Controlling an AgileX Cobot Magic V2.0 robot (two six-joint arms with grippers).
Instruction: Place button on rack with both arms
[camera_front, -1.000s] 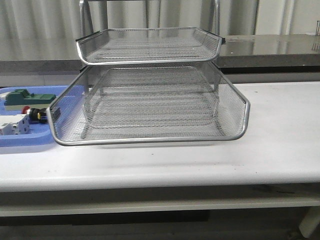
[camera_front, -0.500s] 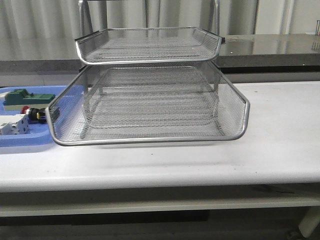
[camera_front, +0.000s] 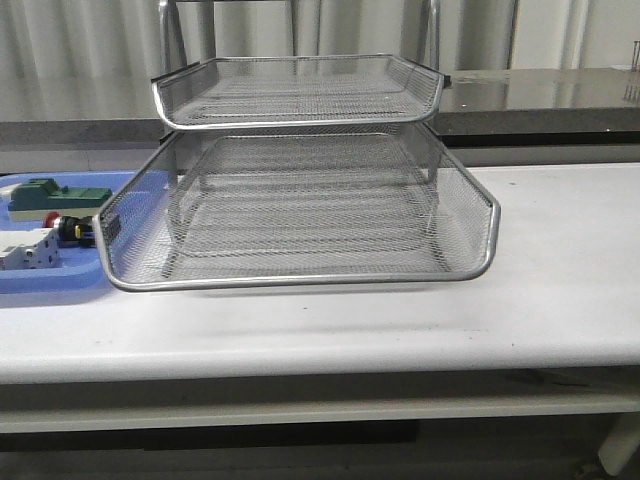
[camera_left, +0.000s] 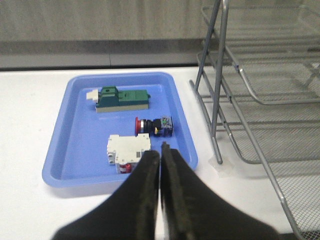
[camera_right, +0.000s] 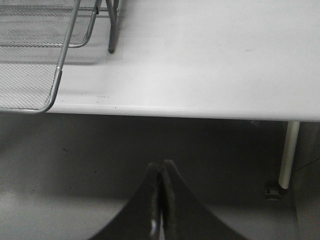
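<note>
The button (camera_left: 152, 126), with red head and black body, lies on its side in the blue tray (camera_left: 75, 135). In the front view it (camera_front: 68, 229) shows at the far left. The silver wire-mesh rack (camera_front: 300, 180) stands mid-table, with its middle tier pulled forward. It also shows in the left wrist view (camera_left: 260, 100) and the right wrist view (camera_right: 35, 55). My left gripper (camera_left: 161, 150) is shut and empty, high up and well in front of the tray, apart from the button. My right gripper (camera_right: 161, 167) is shut and empty, off the table's front edge over the floor. Neither arm shows in the front view.
In the blue tray (camera_front: 60, 280) a green block (camera_left: 122, 98) lies beyond the button and a white boxy device (camera_left: 128, 151) lies just in front of it. A table leg (camera_right: 288, 152) stands at the right. A grey counter (camera_front: 540, 100) runs behind the table.
</note>
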